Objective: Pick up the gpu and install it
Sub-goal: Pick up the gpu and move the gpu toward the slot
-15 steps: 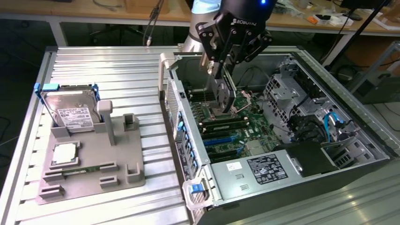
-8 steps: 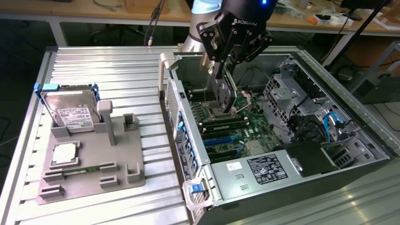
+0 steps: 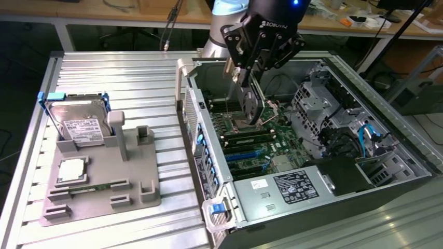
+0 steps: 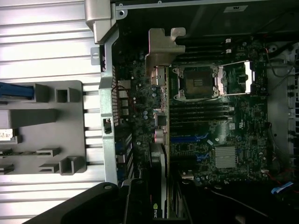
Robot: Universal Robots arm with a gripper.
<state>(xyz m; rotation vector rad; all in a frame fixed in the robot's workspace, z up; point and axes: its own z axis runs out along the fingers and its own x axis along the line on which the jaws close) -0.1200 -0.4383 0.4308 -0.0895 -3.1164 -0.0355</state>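
Observation:
The gpu [image 3: 252,104] hangs edge-on from my gripper [image 3: 248,72], which is shut on its upper edge. It is held above the motherboard [image 3: 258,149] inside the open computer case [image 3: 199,129], over the area near the CPU socket and not touching the board. In the wrist view the gpu [image 4: 159,154] runs as a narrow dark strip from between the fingers [image 4: 140,205]. Its silver end bracket [image 4: 163,46] sits at the far end beside the case's rear wall [image 4: 106,116]. The blue expansion slots [image 4: 189,138] lie on the board to the right of the card in the wrist view.
A grey holder [image 3: 104,179] stands on the ribbed table at the exterior view's left. It carries a silver hard drive [image 3: 80,122], a small chip [image 3: 71,170] and a thin memory stick [image 3: 90,189]. The power supply [image 3: 291,189] and cables [image 3: 367,137] fill the case's near side.

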